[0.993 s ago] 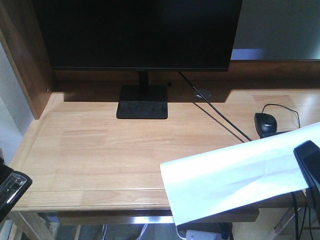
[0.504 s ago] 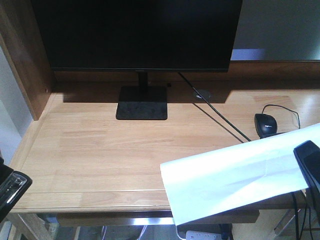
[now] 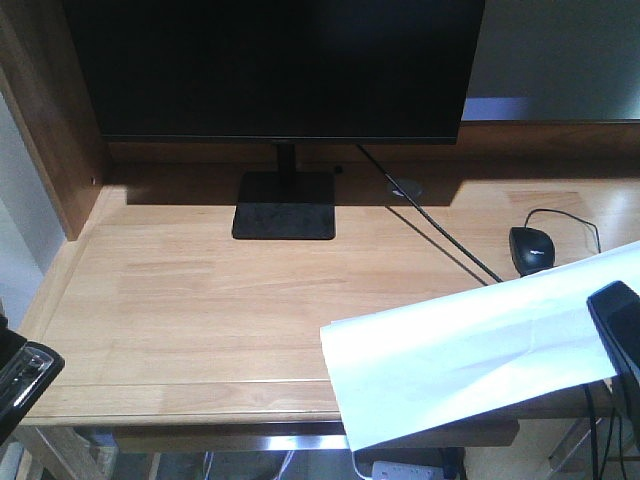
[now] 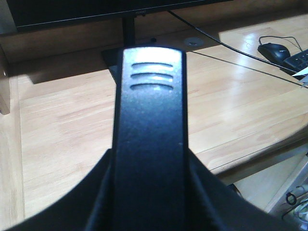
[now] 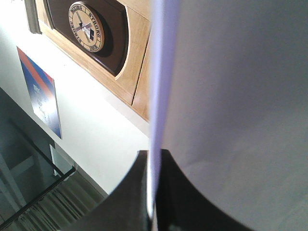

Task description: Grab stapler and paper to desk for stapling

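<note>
My left fingers (image 4: 98,195) are clamped on the small black stapler (image 4: 150,96), one on each side of its body. From the left wrist view its ribbed top points toward the far side of the wide light-wood counter (image 4: 62,130) with plank grain. In the front view the stapler (image 3: 22,372), with a silvery part showing, hangs at the counter's near left corner, over the near edge.

My right fingers (image 5: 127,197) are pinched together on the large white rectangular sheet of paper (image 5: 231,96). The right wrist view shows the sheet edge-on, running up from between them. In the front view they grip the sheet's right end, and the paper (image 3: 460,355) stretches leftward across the near right part of the counter. Its near left corner reaches out past the counter's near edge. I cannot tell whether the sheet touches the wood.

On the far side stands a large black flat monitor (image 3: 280,65) on a square black base (image 3: 285,205), in front of the dark-wood raised back (image 3: 560,140). A black computer mouse (image 3: 531,248) lies at the far right, just beyond the paper's far edge, with its thin black cord (image 3: 565,212) looping behind it. A black cable (image 3: 430,235) runs diagonally from beneath the monitor toward the paper.
</note>
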Motion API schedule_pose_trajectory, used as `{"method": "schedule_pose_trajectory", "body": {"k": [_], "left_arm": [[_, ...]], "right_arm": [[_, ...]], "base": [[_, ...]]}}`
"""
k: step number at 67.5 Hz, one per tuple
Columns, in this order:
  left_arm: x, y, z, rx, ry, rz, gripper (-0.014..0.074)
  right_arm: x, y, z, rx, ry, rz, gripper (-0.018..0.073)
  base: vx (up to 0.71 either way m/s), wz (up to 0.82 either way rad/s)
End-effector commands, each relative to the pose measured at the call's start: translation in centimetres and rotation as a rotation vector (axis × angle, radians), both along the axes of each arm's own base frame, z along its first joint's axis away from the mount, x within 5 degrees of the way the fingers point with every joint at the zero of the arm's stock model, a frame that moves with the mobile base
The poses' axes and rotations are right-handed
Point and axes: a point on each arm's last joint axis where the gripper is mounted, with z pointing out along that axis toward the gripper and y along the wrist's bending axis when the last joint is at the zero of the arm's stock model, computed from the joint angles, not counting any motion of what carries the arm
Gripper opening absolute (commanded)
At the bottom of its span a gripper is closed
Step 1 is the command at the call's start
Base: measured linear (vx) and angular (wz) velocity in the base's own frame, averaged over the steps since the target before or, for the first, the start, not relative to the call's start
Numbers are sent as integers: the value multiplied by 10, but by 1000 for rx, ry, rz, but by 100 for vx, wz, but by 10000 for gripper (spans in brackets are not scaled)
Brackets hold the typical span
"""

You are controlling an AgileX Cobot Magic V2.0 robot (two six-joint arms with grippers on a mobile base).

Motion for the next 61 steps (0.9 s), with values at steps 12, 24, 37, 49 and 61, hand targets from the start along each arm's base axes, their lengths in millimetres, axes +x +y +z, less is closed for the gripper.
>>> {"method": "schedule_pose_trajectory", "body": {"k": [12, 24, 37, 49, 61], "left_arm": [[3, -2, 20, -60, -128, -5, -6], [3, -2, 20, -61, -130, -5, -6], [3, -2, 21, -65, -136, -4, -6], [3, -2, 21, -65, -136, -4, -6], [3, -2, 23, -67, -160, -3, -6]], "right_arm": [[-11, -3, 6, 67, -135, 27, -2], [-11, -3, 6, 67, -135, 27, -2], [-11, -3, 6, 67, -135, 27, -2], [-11, -3, 6, 67, -135, 27, -2], [-11, -3, 6, 67, -135, 27, -2]], "base": [[0, 0], [0, 0], [0, 0], [0, 0], [0, 0]]}}
